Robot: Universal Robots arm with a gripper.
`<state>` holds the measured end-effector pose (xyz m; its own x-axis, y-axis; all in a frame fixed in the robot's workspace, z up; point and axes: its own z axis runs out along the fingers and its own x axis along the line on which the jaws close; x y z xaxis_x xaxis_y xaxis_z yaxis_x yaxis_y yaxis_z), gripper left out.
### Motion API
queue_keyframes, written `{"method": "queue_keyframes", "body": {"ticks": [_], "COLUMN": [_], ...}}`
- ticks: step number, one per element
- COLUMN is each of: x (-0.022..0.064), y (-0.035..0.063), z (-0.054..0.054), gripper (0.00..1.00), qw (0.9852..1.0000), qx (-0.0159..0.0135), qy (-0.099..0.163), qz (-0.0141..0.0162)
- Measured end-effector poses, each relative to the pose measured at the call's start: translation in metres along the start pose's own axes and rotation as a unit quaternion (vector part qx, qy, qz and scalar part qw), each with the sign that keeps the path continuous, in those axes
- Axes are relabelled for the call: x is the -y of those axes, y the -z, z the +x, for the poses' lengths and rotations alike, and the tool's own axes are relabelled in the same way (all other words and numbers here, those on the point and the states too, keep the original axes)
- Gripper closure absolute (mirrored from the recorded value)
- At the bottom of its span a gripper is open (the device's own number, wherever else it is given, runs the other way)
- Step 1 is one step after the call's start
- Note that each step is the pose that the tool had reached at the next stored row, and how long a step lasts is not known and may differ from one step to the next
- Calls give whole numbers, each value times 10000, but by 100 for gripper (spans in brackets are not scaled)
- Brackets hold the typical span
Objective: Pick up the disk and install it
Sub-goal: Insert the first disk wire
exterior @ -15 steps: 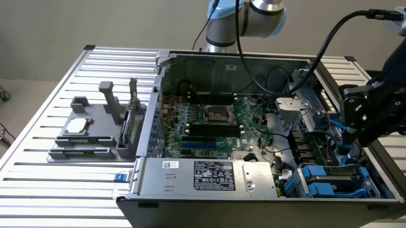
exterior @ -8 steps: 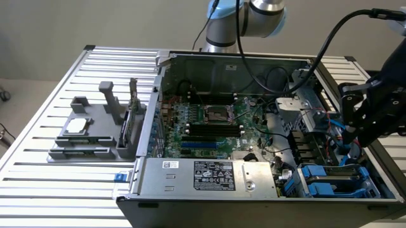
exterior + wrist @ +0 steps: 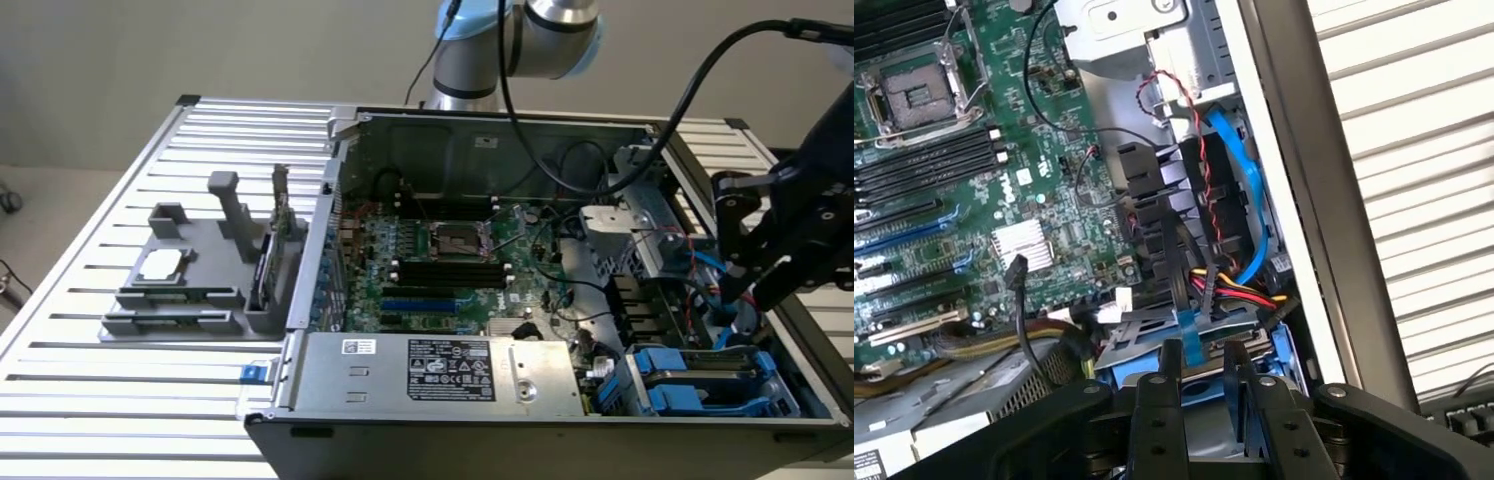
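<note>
Open PC case (image 3: 534,130) is seen lying on the slatted table (image 3: 80,400), toward the table's near edge and the exterior view's right.

The disk (image 3: 694,372) (image 3: 1144,350) is found in the drive bay at the case's near corner, on the exterior view's right. It stands on edge, with the blue carrier bracket visible around it. It sits just beside the silver power supply box (image 3: 447,368), which lies along the case's near edge.

The gripper (image 3: 750,305) (image 3: 1203,350) is held over that same corner, just above the disk. In the wrist view the fingers (image 3: 1172,400) are seen standing partly apart with a gap between them. Something seems to be pinched in the gap. Contact with the disk cannot be told.

A blue flat cable (image 3: 1239,190) is routed along the case wall down toward the bay. A red/yellow/black wire bundle (image 3: 1232,292) is seen just behind the disk, between it and the black drive connectors.

The motherboard (image 3: 441,270) is exposed mid-case, with the CPU socket (image 3: 454,240) (image 3: 914,95) uncovered and a small finned heatsink (image 3: 1019,243) near the slots.

A grey fixture (image 3: 200,290) is placed near the table's edge on the exterior view's left, well apart from the gripper. A small square silver chip (image 3: 160,265) lies on it.
</note>
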<state>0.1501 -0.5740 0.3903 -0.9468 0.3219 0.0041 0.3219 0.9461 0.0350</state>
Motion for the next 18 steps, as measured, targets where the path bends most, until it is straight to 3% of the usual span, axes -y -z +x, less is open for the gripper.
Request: {"method": "queue_keyframes", "body": {"ticks": [8,18], "x": [-1,-3], "y": [-20,-41], "z": [-3,-11], "gripper": [69,69], "qw": [9990,9954], "qx": [4,9], "qy": [-450,-956], "qz": [-36,-75]}}
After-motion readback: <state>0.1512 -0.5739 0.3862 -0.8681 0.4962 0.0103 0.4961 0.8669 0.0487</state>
